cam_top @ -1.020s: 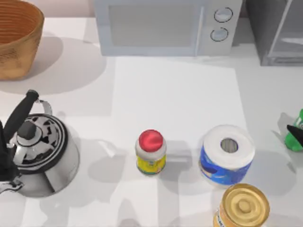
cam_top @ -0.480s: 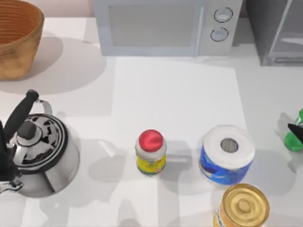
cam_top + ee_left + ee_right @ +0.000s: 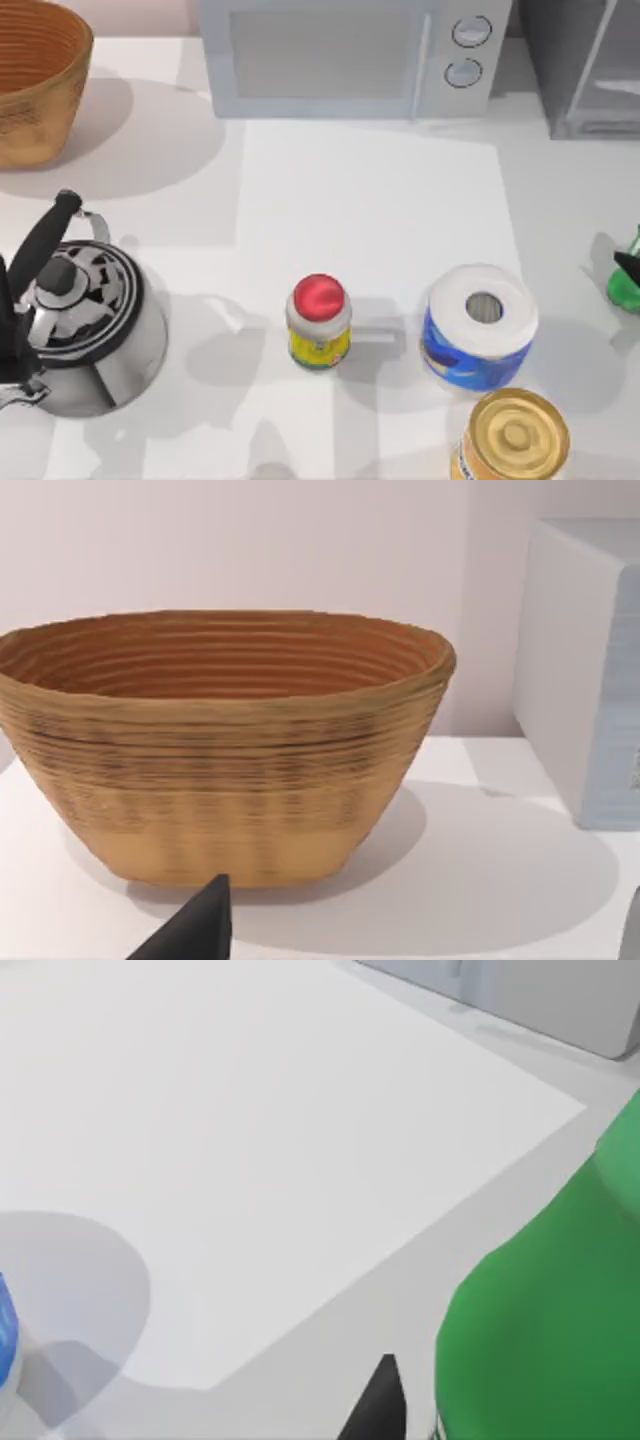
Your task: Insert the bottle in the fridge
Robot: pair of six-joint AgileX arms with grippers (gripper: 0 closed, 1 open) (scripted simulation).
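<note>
1. Woven basket (image 3: pixel 35 80) at 10 o'clock on the table (image 3: pixel 370 200), in the far left corner. In the left wrist view the same basket (image 3: pixel 220 745) stands upright on the white surface, with the pale side of the microwave (image 3: pixel 590 670) beside it.
2. Steel kettle (image 3: pixel 85 320) with a black handle at 8 o'clock, against the left edge.
3. Left gripper: one dark fingertip (image 3: pixel 195 930) shows in the left wrist view, low in front of the basket. Cannot tell whether its jaws are apart or together.
4. White microwave (image 3: pixel 350 55) with two round knobs along the far edge, 12 o'clock.
5. Red-capped jar (image 3: pixel 319 322) with a yellow label, upright, near 6 o'clock from the table's middle.
6. Paper roll (image 3: pixel 480 325) in a blue wrapper, standing on end at 4 o'clock, well apart from the jar.
7. Gold-lidded can (image 3: pixel 515 435) just beside the roll, toward 5 o'clock, at the near edge.
8. Fridge (image 3: pixel 585 65), dark grey with a pale framed door, at 1 o'clock in the far right corner.
9. Bottle (image 3: pixel 625 283), bright green, at 3 o'clock on the extreme right edge, well apart from the fridge. A dark finger (image 3: pixel 630 265) of the right gripper lies across it.
10. Right wrist view: bottle (image 3: pixel 545 1310) looms close, a dark fingertip (image 3: pixel 378 1405) just beside it. The jaws look set about the bottle, but a firm clamp cannot be confirmed.
</note>
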